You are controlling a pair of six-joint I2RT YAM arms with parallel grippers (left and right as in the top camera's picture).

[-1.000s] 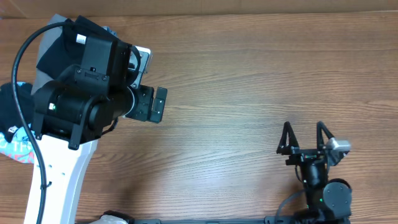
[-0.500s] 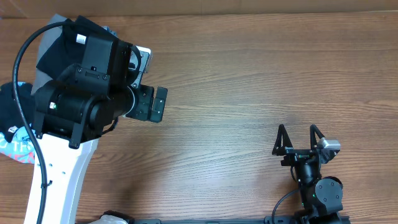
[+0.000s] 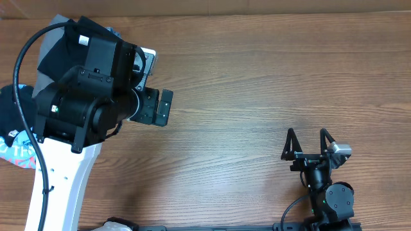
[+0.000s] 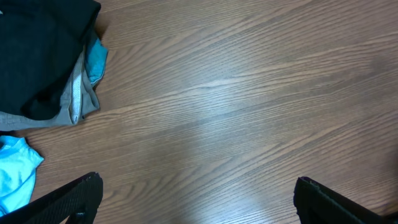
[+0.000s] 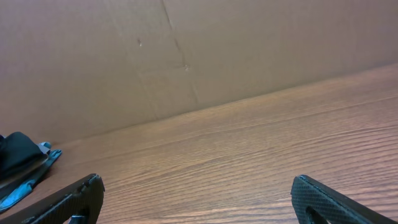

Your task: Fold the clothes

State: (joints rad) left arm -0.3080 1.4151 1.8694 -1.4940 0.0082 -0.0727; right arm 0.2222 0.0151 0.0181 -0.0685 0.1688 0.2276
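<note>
The black T-shirt (image 4: 37, 50) lies bunched at the table's (image 3: 257, 77) far left corner, atop the grey trousers (image 4: 76, 102); the left gripper (image 4: 198, 198) hangs just beside it over the wood, fingers spread wide, grasping nothing. The right gripper (image 3: 307, 142) sits well apart near the front right edge, likewise released

Right of the black T-shirt (image 4: 37, 50) the table (image 3: 270, 70) lies bare; my left gripper (image 4: 198, 183), fingers spread wide, has free passage there. The shirt, with grey cloth (image 4: 78, 102) and blue cloth (image 4: 12, 174) beside it, blocks the left. A cardboard wall (image 5: 186, 50) stands behind it.
</note>
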